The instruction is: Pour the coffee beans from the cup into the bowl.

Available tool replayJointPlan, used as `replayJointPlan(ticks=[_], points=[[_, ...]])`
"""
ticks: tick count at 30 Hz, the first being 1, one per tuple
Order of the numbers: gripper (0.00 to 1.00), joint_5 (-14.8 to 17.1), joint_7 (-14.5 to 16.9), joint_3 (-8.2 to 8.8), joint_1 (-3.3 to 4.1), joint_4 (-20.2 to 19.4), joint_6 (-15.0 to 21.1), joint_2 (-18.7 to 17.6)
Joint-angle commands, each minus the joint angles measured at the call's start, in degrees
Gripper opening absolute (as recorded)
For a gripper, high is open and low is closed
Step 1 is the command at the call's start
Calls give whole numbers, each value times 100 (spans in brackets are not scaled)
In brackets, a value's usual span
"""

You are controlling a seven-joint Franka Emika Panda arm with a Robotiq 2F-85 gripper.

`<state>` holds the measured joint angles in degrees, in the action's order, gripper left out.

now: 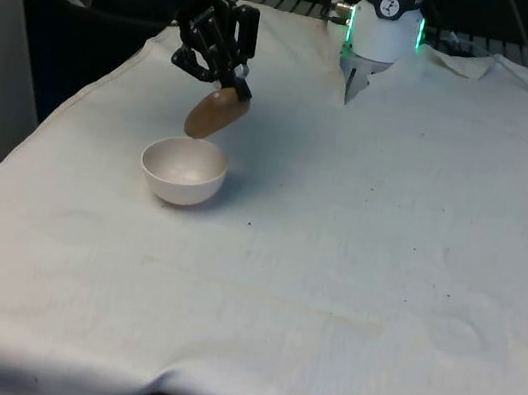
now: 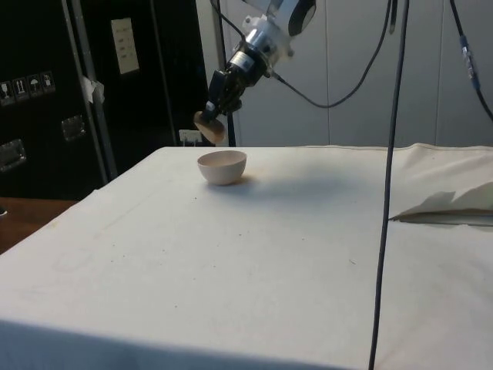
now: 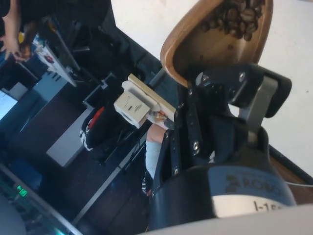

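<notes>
A white bowl [image 1: 183, 171] stands on the cloth at the front view's left; its inside looks bare. Just above its far rim hangs a brown wooden cup [image 1: 216, 114], tilted steeply. My gripper [image 1: 228, 87] is shut on the cup's rim. In the side view the cup [image 2: 209, 127] hangs left of and above the bowl [image 2: 223, 166], held by the gripper [image 2: 216, 112]. The wrist view looks into the cup [image 3: 205, 44], where dark coffee beans [image 3: 239, 17] lie heaped against its lower side.
The white cloth [image 1: 356, 254] covers the table, with wide free room toward the front view's right and near edge. The robot's base [image 1: 387, 20] stands at the far end. A hanging black cable [image 2: 391, 177] crosses the side view. A person's hand [image 3: 11, 29] is in the wrist view.
</notes>
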<state>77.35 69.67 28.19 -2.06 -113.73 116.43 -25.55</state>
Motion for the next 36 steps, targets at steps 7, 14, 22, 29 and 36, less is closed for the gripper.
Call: replayJointPlan(ticks=[7,14,22,29,36], points=[[0,166,-97,6,-6,-63,-86,34],[0,286,-235,34,-6,-69,-149,52],[0,298,-481,40,0,-57,-178,74],[0,252,-779,40,6,-23,-201,52],[0,327,-963,23,-29,-6,-327,0]])
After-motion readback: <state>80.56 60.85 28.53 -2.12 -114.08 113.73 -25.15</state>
